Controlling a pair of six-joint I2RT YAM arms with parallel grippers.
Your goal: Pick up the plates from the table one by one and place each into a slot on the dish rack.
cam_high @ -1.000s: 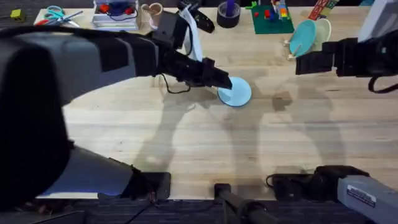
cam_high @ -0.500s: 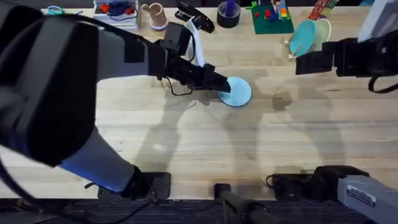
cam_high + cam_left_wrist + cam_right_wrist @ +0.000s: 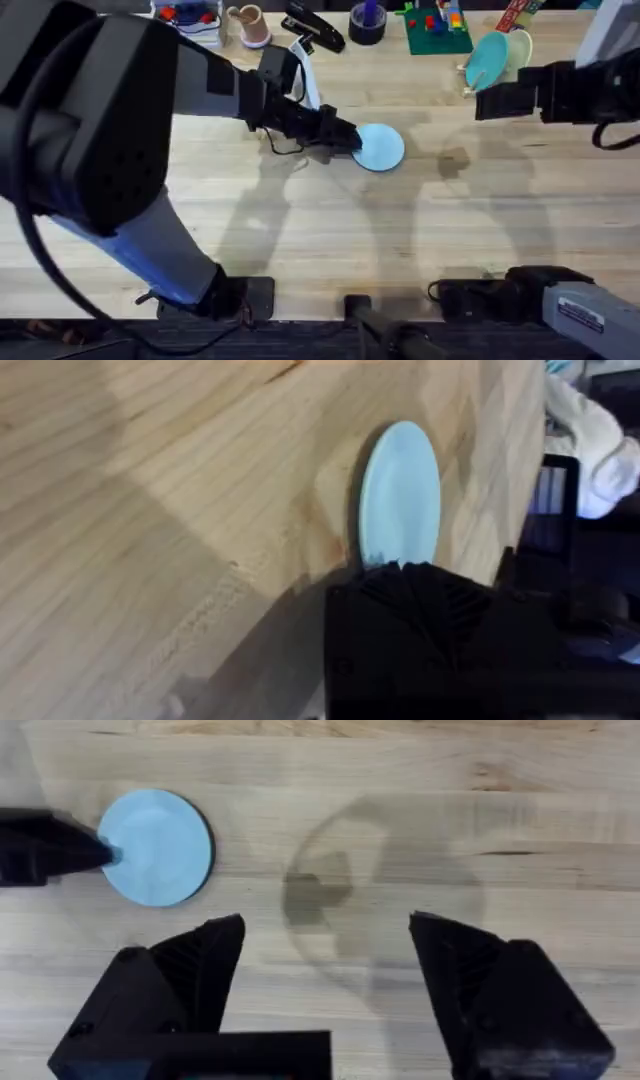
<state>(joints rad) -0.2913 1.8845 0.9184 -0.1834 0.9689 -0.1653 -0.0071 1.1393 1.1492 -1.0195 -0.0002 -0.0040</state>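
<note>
My left gripper (image 3: 352, 141) is shut at the left edge of the pale blue plate (image 3: 380, 147), which lies mid-table (image 3: 330, 240). My right gripper (image 3: 325, 955) hangs spread wide, holding nothing.

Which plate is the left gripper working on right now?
The pale blue plate lying flat mid-table, at the left gripper; the teal plate and cream plate stand in the dish rack.

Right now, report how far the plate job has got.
Done: plates already stand in the dish rack at the table's far right, one teal, one pale behind. In hand: the left gripper is at the edge of the pale blue plate, which lies flat on the wood, not lifted. The right gripper hangs open above bare wood. Left: lifting that plate and slotting it.
</note>
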